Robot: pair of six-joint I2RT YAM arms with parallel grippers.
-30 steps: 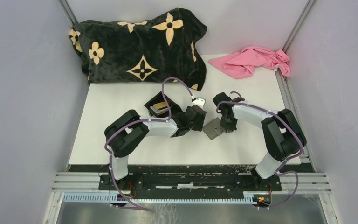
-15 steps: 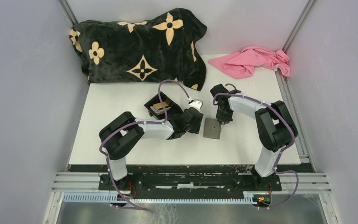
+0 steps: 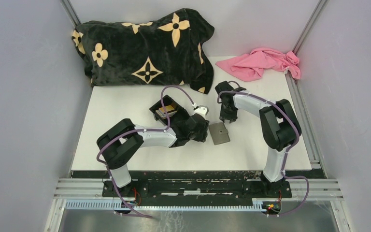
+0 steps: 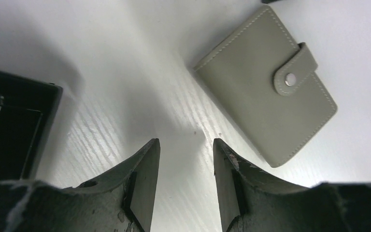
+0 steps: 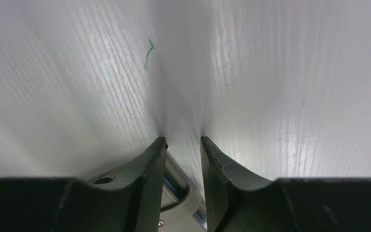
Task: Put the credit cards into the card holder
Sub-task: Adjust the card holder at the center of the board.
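Seen from above, the desk point(image 3: 118, 104) was free at the left of the frame and along its lower edge. A black blanket point(image 3: 145, 46) blocked the upper left and a pink cloth point(image 3: 263, 63) the upper right. In the centre, the black box point(image 3: 165, 110), card holder point(image 3: 219, 133) and both arms crowded together. Only a narrow strip of desk separated the left claw point(image 4: 186, 145) from the holder.

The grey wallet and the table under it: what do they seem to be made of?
The wallet looks like leather or an imitation, matte grey, with stitched edges and a metal-looking snap. The table looks like white-painted wood or laminate: faint grain under a slight sheen.
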